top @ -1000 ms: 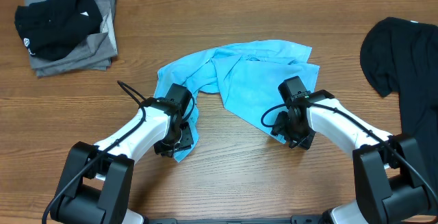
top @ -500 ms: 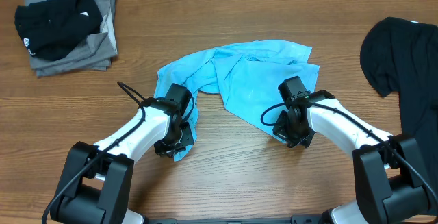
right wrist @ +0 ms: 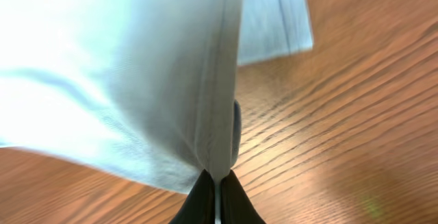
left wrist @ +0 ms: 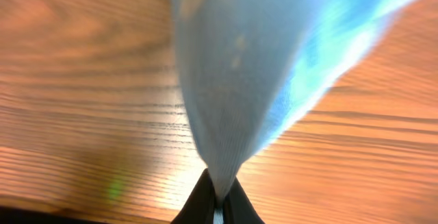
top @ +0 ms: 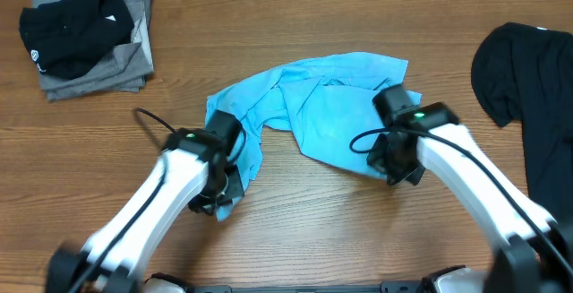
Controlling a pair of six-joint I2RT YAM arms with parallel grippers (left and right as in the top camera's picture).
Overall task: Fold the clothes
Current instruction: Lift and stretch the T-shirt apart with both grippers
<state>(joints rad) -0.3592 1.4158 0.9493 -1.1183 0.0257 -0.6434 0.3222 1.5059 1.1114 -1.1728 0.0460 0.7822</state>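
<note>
A crumpled light-blue T-shirt lies in the middle of the wooden table. My left gripper is shut on its near-left corner, and in the left wrist view the blue cloth fans up from the pinched jaws of that gripper, lifted off the wood. At the shirt's near-right edge my right gripper is shut too. There the cloth rises taut from the closed tips of the right gripper. A large black T-shirt is spread at the right edge.
A pile of folded grey and black clothes sits at the back left corner. Bare wood runs along the front between the two arms.
Both grippers have closed on the blue shirt's near edge and begun lifting it. The arms have risen and shifted, the right one slightly back and to the right.
</note>
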